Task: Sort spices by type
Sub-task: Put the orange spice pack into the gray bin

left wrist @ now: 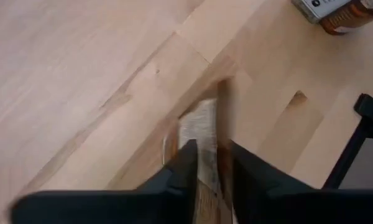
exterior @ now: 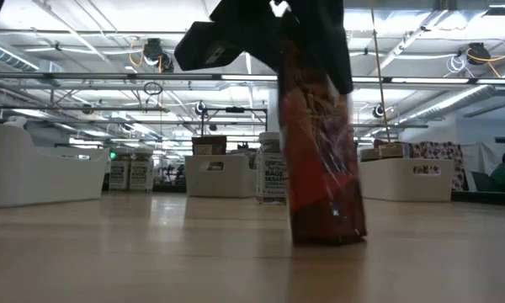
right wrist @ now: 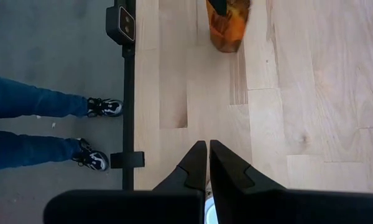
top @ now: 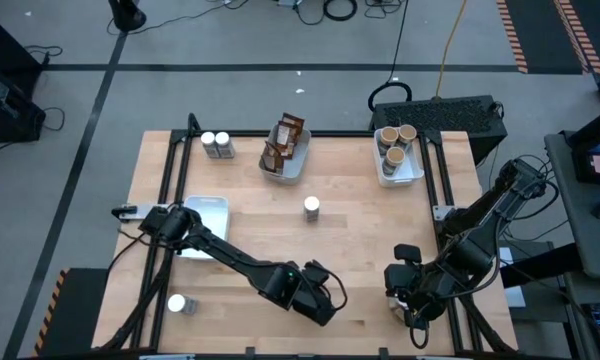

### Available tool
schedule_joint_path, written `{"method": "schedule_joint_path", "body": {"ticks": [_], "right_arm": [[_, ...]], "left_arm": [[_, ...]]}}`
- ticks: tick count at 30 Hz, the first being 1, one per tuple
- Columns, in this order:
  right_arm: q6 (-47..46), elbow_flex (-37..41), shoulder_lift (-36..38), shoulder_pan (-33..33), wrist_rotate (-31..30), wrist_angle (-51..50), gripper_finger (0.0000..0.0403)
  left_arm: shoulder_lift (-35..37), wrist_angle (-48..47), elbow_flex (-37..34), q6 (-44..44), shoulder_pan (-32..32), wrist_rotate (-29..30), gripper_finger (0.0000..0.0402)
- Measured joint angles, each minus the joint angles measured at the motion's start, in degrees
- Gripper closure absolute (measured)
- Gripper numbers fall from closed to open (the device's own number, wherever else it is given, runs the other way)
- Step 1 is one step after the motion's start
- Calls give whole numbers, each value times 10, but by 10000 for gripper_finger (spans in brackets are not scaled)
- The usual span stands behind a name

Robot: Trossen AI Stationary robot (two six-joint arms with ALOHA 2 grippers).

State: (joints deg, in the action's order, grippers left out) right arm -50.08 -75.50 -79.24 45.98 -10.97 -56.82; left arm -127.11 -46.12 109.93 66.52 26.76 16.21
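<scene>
A flat dark-brown and orange packet (exterior: pixel 324 168) stands upright near the table's near edge, shut in my left gripper (top: pixel 320 298). The right wrist view shows the same packet (right wrist: pixel 227 28) farther off. My right gripper (right wrist: pixel 207 146) is shut and hovers by the near right corner, a small white thing under its fingers. One white-capped jar (top: pixel 311 207) stands mid-table, two jars (top: pixel 217 145) stand at the far left, and another jar (top: pixel 180 303) stands at the near left. More packets (top: pixel 285 145) fill a far tray, and tan-topped tubs (top: pixel 395 140) fill another. My left gripper (left wrist: pixel 210 149) pinches the packet's upper end (left wrist: pixel 202 127) between its two fingers, which point down from above. The packet hangs upright below the fingers. Its lower end (exterior: pixel 324 237) is at the table top; I cannot tell whether it rests there.
A white tray (top: pixel 205 215) lies at the table's left beside the left arm. A labelled jar (left wrist: pixel 336 9) lies near the right arm. A person's legs and shoes (right wrist: pixel 96 106) stand on the floor past the table edge. Bare wood lies between the two grippers.
</scene>
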Motion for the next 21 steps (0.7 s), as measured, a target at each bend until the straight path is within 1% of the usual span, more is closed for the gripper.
{"method": "schedule_joint_path", "body": {"ticks": [3,4,12,14,21], "right_arm": [[0,0,0,0,0,0,403],[1,0,0,0,0,0,403],[2,0,0,0,0,0,403],[3,0,0,2,-9,0,403],[6,0,0,16,-15,2,403]], "left_arm": [[0,7,0,-24,0,-11,381],[0,6,2,-27,1,-11,391],[3,-2,9,-41,3,-12,397],[6,-4,9,-44,2,-14,398],[52,-50,9,-74,-15,-13,399]]}}
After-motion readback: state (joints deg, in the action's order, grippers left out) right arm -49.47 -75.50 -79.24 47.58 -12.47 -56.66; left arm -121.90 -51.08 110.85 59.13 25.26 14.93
